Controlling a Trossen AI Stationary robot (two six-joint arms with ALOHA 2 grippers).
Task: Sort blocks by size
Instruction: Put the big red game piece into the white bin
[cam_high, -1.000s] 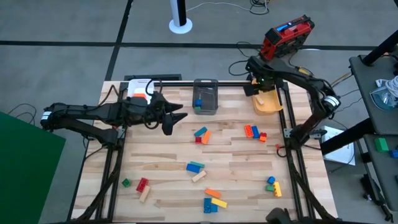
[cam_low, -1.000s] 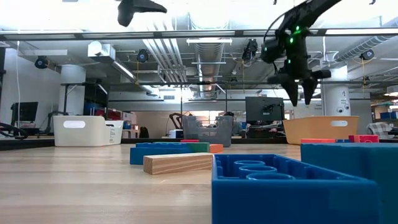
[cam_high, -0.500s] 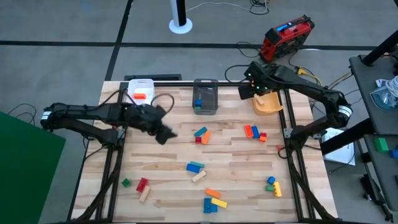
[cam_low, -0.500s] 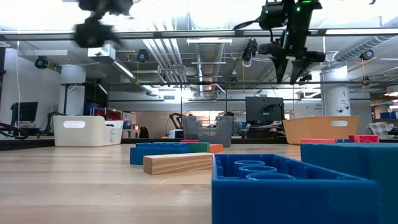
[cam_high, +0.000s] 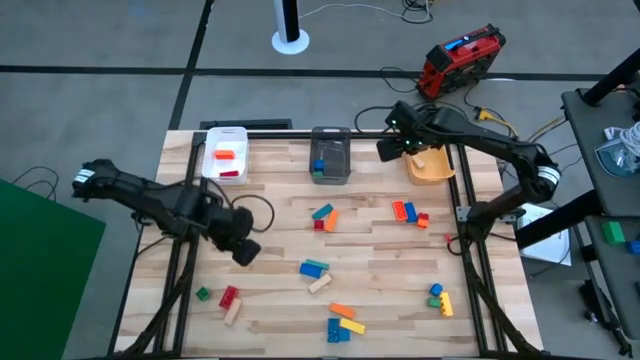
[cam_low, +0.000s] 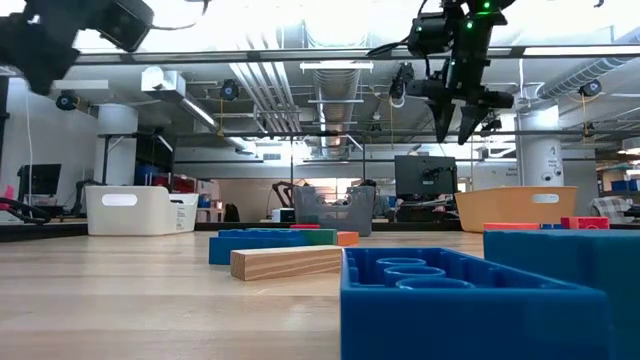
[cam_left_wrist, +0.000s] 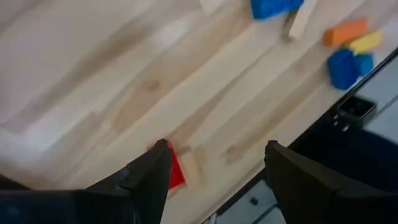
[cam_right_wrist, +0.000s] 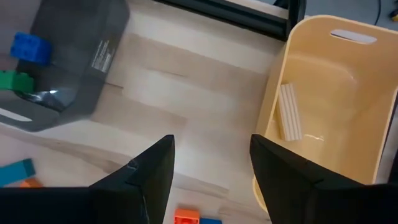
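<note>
Left tool (cam_high: 243, 250) fingers spread, nothing between them, hanging over the bench (cam_high: 270, 290) front-left, near the red brick (cam_left_wrist: 175, 174) and wood bar (cam_high: 232, 314). Right tool (cam_high: 390, 148) also spread and empty, high between grey bin (cam_high: 331, 155) and orange bin (cam_high: 433, 165), which holds one wood bar (cam_right_wrist: 289, 112). White bin (cam_high: 224, 155) has red/orange pieces. Most blocks (cam_high: 340, 322) lie loose mid and front bench. Step looks like reach for next pick; next: left drops on red brick, closes.
</note>
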